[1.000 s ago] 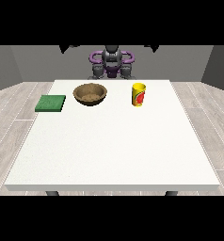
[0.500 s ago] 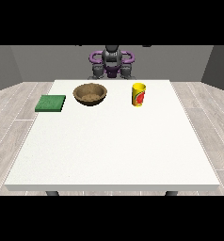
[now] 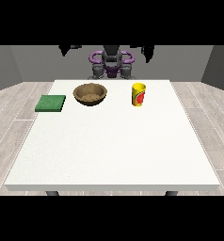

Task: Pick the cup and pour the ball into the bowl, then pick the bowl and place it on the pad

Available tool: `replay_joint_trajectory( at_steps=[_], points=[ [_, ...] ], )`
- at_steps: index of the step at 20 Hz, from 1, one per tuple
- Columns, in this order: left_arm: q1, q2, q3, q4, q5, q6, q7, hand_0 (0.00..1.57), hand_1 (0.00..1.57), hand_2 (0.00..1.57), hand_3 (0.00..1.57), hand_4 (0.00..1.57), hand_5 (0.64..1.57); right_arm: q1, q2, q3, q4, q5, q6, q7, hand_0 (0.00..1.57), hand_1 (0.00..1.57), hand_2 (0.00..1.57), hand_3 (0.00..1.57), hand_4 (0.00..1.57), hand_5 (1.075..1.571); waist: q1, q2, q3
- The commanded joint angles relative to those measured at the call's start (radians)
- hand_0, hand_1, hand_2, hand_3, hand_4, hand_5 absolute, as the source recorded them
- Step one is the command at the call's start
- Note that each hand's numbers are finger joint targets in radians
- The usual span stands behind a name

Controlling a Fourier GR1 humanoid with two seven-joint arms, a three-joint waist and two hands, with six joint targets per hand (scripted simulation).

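We see the yellow cup [image 3: 139,94] standing upright on the white surface [image 3: 114,141], to the view's right of the wooden bowl [image 3: 90,93]; the green pad [image 3: 51,103] lies on the bowl's other side. Both hands [image 3: 148,50] [image 3: 67,48] hang raised at the top; their fingers we cannot tell. We judge a careless grasp could tip the cup and lose the ball.
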Motion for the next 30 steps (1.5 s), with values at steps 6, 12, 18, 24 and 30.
replay_joint_trajectory(
  at_steps=[6, 12, 18, 24, 30],
  points=[
    [-0.065, 0.025, 0.085, 0.305, -0.036, -0.016, -0.339, 0.0, 0.0, 0.0, 0.0, 0.41, 1.484, -0.034, -0.088, -0.107, 0.075, -0.116, 0.141, -0.141, 0.0, 0.0, 0.0, 0.0, 0.68, 1.547, -0.06, 0.162, 0.0],
    [-0.077, 0.066, 0.119, 0.537, -0.011, -0.106, -0.481, 0.0, 0.0, 0.0, 0.0, 0.0, 1.451, 0.016, -0.081, -0.124, 0.17, -0.091, 0.156, -0.227, 0.0, 0.0, 0.0, 0.0, 0.67, 1.559, -0.028, 0.129, 0.0],
    [-0.207, 0.052, 0.145, 0.762, -0.003, -0.102, -0.568, 0.0, 0.0, 0.0, 0.0, 0.16, 1.432, -0.045, -0.116, -0.182, 0.24, -0.132, 0.17, -0.239, 0.0, 0.0, 0.0, 0.0, 0.67, 1.562, -0.038, 0.124, -0.0001],
    [-0.222, 0.066, 0.175, 0.924, -0.005, -0.116, -0.719, 0.0, 0.0, 0.0, 0.0, 0.21, 1.435, -0.053, -0.166, -0.23, 0.318, -0.154, 0.226, -0.295, 0.0, 0.0, 0.0, 0.0, 0.67, 1.563, -0.035, 0.147, -0.0001],
    [-0.272, 0.082, 0.199, 1.053, -0.061, 0.0, -0.803, 0.92, 0.92, 1.32, 1.38, 1.24, 1.538, -0.106, -0.222, -0.255, 0.235, -0.238, 0.253, -0.182, 0.0, 0.0, 0.0, 0.0, 0.66, 1.569, -0.101, 0.186, -0.0007]
  ],
)
